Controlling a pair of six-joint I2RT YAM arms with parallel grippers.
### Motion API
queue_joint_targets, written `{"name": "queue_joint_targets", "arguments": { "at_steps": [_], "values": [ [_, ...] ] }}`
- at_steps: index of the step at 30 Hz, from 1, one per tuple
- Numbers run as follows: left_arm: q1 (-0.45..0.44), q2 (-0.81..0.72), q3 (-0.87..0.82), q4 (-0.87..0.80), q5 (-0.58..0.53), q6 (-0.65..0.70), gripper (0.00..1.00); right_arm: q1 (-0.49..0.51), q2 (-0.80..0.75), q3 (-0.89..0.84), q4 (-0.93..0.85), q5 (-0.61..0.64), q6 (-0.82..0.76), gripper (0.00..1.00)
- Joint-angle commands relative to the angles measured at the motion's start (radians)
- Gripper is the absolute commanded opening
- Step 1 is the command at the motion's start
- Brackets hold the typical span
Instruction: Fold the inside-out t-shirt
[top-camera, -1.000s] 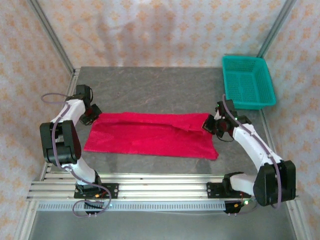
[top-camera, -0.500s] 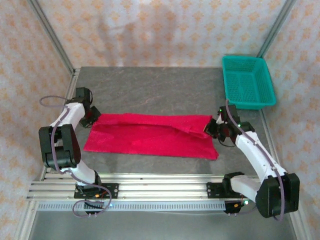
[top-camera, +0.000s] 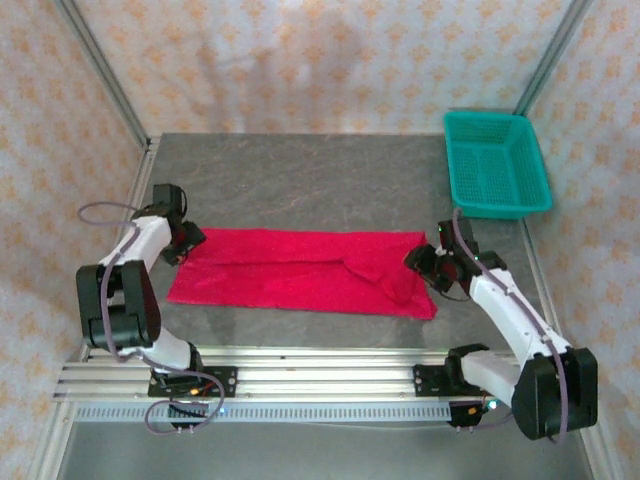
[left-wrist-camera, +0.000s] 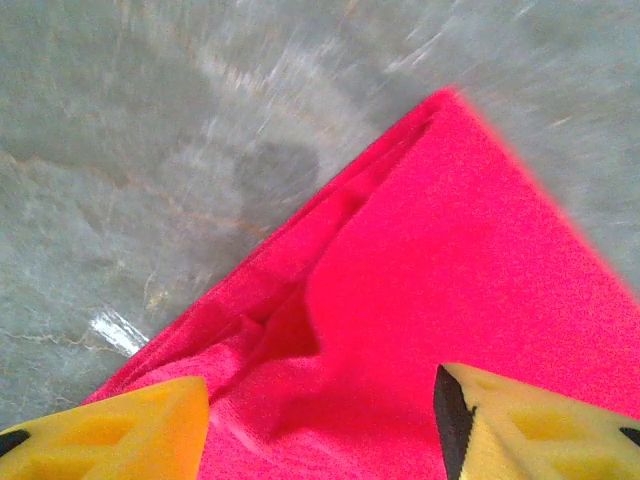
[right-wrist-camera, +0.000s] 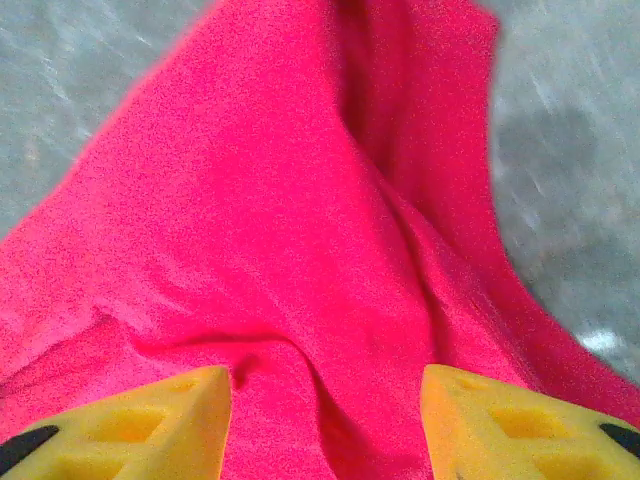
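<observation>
Halving looks done: the t-shirt (top-camera: 300, 272) lies as a long flat band across the tabletop (top-camera: 300, 180). The left pincer (top-camera: 187, 239) at its far left corner and right pincer (top-camera: 425, 264) over its bunched right end both stand spread, gripping nothing (probably placed for the next fold).

T-shirt (top-camera: 300, 272) mid-table — left claw (top-camera: 188, 239) at left end, right claw (top-camera: 420, 259) at right, perhaps touching; basket (top-camera: 497, 165) far-right.
</observation>
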Motion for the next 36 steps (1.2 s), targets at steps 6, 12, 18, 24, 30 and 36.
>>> {"name": "queue_joint_targets", "arguments": {
  "at_steps": [6,12,18,24,30,36],
  "values": [
    [-0.174,0.092,0.114,0.153,0.209,-0.094,0.57,-0.002,0.473,0.311,0.088,0.048,-0.031,0.3],
    [-0.151,0.287,0.138,0.19,0.252,-0.094,0.52,-0.024,0.749,0.436,0.08,0.047,-0.026,0.27],
    [-0.081,0.348,0.093,0.218,0.265,-0.085,0.52,-0.049,0.801,0.473,0.081,0.018,-0.06,0.27],
    [-0.1,0.213,0.139,0.125,0.198,-0.061,0.57,0.002,0.589,0.443,-0.001,0.016,-0.127,0.36],
    [-0.152,0.027,0.106,0.066,0.145,-0.051,0.58,0.172,0.454,0.301,-0.005,0.08,-0.184,0.36],
    [-0.163,-0.055,0.04,0.064,0.173,-0.058,0.58,0.227,0.429,0.225,0.023,0.026,-0.151,0.4]
  ]
}}
